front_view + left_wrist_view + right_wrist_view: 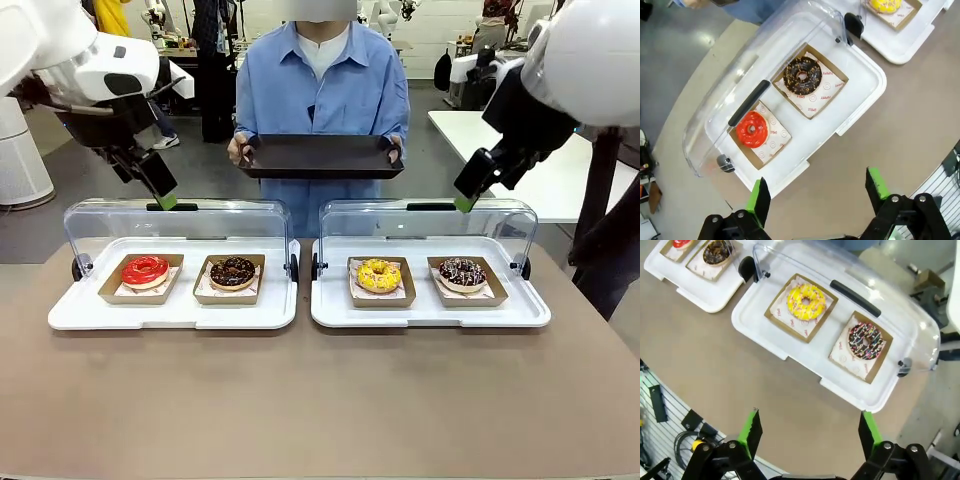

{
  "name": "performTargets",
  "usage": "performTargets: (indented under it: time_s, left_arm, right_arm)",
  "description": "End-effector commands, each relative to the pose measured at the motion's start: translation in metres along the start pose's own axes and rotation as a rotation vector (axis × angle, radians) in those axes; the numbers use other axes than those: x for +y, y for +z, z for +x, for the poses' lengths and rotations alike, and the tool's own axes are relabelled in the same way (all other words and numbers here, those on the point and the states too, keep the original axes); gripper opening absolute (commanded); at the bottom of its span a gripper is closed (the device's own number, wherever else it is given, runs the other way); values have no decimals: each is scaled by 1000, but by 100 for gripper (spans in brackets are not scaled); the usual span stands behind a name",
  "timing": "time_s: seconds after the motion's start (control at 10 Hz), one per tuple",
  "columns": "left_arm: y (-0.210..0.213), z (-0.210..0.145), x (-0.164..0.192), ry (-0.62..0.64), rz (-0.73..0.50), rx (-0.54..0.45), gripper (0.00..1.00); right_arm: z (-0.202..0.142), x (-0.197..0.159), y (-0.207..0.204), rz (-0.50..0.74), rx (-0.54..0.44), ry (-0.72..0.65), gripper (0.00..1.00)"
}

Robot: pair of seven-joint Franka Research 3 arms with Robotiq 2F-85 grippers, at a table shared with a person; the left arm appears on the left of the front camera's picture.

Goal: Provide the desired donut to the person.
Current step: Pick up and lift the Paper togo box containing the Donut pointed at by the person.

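Note:
Four donuts lie in paper trays under raised clear lids: a red donut point(146, 270) point(752, 129) and a chocolate donut point(232, 272) point(802, 76) in the left case, a yellow donut point(379, 275) point(806, 302) and a dark sprinkled donut point(462, 272) point(865, 340) in the right case. The person point(320, 90) stands at the far side holding a black tray point(320, 157) in both hands. My left gripper point(162, 195) point(816, 182) hangs open above the left case. High over the right case, my right gripper point(466, 198) point(810, 416) is open too. Both grip nothing.
The two white cases point(170, 315) point(430, 315) sit side by side mid-table, lids point(175, 220) tipped back toward the person. The brown table point(320, 400) runs bare in front of them. A white table point(560, 170) stands at the back right.

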State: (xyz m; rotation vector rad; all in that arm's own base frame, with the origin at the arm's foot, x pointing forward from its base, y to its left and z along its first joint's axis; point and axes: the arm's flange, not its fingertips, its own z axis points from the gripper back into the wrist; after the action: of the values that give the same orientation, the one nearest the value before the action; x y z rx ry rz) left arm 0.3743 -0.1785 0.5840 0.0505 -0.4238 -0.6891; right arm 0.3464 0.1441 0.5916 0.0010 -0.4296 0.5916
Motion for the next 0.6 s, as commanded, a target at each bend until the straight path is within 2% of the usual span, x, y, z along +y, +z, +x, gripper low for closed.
performTargets:
  time_s: [0.0,0.1,0.5]
  left_arm:
    - [-8,-12,-2,20,57,-10,100]
    - [0,0,0,0,0,0,100]
    - [0,0,0,0,0,0,100]
  right_arm:
    - [-5,-2,-12,5,2,-4,100]
    - [-5,-2,-12,5,2,-4,100]
    - [-5,-2,-12,5,2,-4,100]
